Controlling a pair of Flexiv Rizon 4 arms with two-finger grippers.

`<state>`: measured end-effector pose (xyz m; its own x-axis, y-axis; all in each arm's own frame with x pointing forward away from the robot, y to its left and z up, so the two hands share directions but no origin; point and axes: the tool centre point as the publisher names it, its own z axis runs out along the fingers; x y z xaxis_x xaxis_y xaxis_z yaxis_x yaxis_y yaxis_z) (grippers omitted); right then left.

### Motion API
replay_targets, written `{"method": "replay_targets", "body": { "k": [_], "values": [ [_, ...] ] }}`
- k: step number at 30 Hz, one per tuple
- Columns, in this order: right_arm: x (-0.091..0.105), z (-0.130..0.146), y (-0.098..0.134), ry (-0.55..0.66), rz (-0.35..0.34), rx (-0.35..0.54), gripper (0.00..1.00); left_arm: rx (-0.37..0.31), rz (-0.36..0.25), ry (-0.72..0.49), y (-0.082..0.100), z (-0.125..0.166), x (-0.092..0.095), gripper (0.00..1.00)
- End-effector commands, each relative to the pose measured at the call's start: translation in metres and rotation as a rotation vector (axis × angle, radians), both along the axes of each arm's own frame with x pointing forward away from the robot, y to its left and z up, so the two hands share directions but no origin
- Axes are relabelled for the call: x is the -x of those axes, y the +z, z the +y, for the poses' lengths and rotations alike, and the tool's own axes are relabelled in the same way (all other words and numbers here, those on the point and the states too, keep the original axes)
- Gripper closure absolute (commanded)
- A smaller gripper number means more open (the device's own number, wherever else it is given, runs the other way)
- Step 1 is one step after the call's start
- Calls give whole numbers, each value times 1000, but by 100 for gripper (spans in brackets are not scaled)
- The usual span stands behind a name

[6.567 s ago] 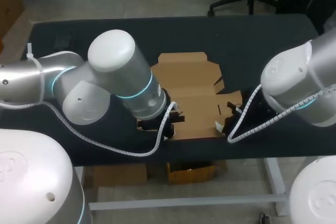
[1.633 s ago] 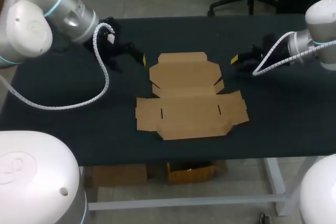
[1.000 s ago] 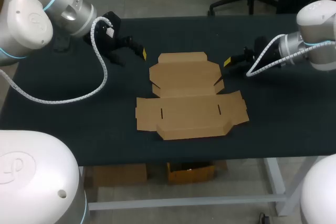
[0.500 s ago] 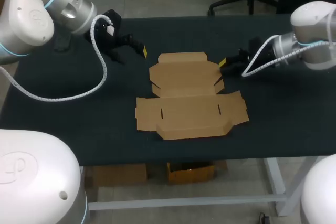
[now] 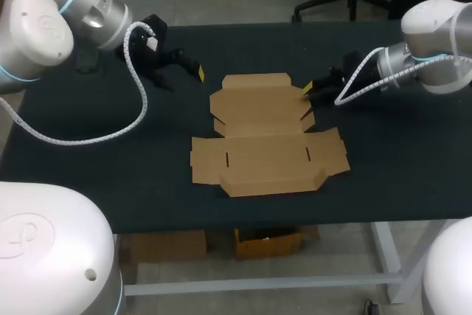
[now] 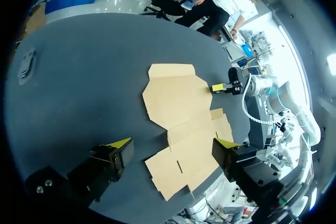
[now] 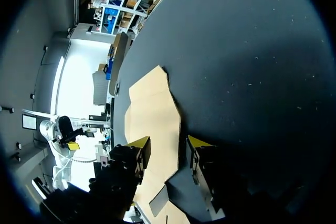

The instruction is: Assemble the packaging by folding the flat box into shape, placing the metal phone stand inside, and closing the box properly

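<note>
Dark-topped, the table (image 5: 88,153) carries a job that has barely begun. The flat box (image 5: 265,134) lies unfolded near the table's middle. It is a plain brown cardboard blank with its panels, side flaps and two short slots all spread flat, and no wall is raised. Folding, loading and closing are all left to do, and what looks like the metal phone stand lies on the table at the far left. The left arm's fingers (image 6: 113,153) hang wide apart above the table, off the blank's far left corner, holding nothing. The right arm's fingers (image 7: 131,156) are parted too, and empty, right at the far panel's right edge. Seen from that wrist, one finger sits over cardboard and the other over bare table, so a first fold there looks likely.
</note>
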<state>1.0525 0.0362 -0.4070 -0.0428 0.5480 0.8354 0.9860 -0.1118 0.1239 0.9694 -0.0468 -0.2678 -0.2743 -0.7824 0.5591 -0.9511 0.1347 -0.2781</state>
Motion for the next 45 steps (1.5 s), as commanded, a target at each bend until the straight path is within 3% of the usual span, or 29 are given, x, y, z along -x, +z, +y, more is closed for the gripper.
{"method": "replay_targets", "body": {
  "k": [1,17,32,39,42,45],
  "values": [
    [-6,2,-3,12,9,-11,59,2,-2,4,0,2,2,0],
    [-5,17,-7,22,57,-51,58,10,-4,14,-1,9,4,0],
    [-2,29,-5,49,53,-79,64,18,-5,16,-3,12,6,0],
    [2,31,-1,50,29,-99,81,29,-5,15,-3,13,7,0],
    [4,30,3,44,3,-111,100,35,-8,13,-3,14,6,0],
    [7,29,8,38,-29,-121,100,45,-10,9,-3,13,4,0]
  ]
}}
